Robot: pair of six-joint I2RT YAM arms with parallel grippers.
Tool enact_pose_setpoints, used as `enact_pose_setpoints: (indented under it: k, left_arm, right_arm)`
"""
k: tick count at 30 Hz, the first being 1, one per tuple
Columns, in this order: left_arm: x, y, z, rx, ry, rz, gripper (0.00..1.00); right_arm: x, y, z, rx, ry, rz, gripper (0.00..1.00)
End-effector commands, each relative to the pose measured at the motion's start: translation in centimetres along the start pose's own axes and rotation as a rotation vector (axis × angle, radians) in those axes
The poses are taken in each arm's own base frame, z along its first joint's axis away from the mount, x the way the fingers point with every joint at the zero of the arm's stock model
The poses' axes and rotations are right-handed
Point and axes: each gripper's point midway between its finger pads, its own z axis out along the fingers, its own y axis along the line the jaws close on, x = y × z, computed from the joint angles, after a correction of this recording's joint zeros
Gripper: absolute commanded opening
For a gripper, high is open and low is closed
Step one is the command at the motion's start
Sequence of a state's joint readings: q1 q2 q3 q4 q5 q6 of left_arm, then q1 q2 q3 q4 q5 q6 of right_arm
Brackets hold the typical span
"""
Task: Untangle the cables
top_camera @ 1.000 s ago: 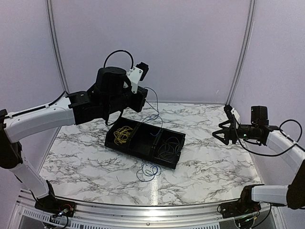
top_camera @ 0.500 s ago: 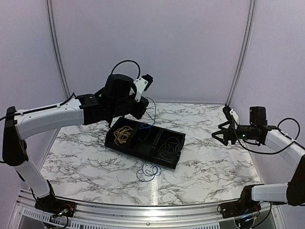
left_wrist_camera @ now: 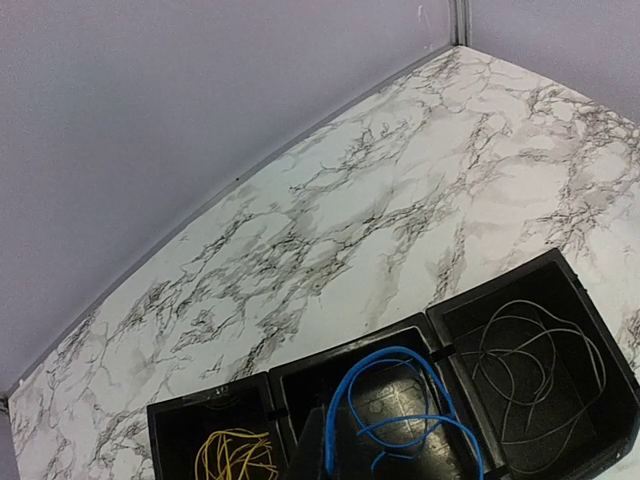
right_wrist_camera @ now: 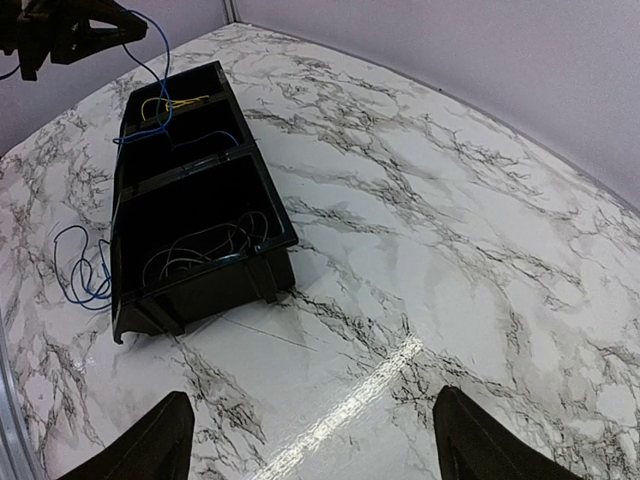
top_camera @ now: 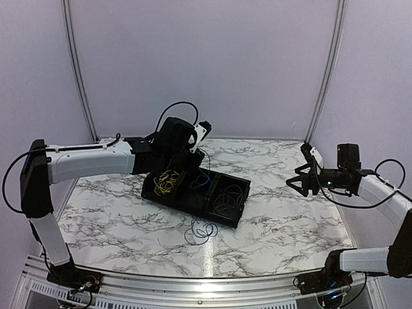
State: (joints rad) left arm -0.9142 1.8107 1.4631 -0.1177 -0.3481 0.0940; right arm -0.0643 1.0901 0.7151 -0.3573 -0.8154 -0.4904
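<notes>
Surveyed marble table: found black tray near centre. Noted left arm stretched low over tray's far side, left gripper clamped shut on blue cable rising from middle compartment. Saw yellow cable in end compartment, blue loop on table just before tray. Recorded right arm held well off to the right, right gripper spread wide, holding nothing.
</notes>
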Motion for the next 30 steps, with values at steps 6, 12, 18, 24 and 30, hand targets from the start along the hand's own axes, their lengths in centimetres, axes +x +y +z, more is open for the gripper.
enact_pose_setpoints:
  k: [6, 12, 18, 24, 30]
  left_arm:
    - [4.8, 0.5, 1.8, -0.020, 0.127, -0.026, 0.00]
    - [5.9, -1.5, 3.6, 0.049, 0.159, -0.051, 0.00]
    - [7.0, -3.2, 4.7, 0.114, 0.190, -0.103, 0.00]
    - [7.7, -3.4, 4.8, 0.120, 0.213, -0.120, 0.06]
    - [6.1, -2.2, 3.2, 0.087, 0.209, -0.144, 0.25]
  right_arm:
    - [0.2, -0.5, -0.1, 0.019, 0.008, -0.016, 0.82]
    - [0.3, -0.5, -0.1, 0.019, 0.013, -0.014, 0.82]
    - [0.3, -0.5, -0.1, 0.021, 0.014, -0.016, 0.82]
    - [0.4, -0.5, 0.0, 0.016, 0.016, -0.015, 0.82]
    - [0.5, -0.4, 0.0, 0.013, 0.018, -0.013, 0.82]
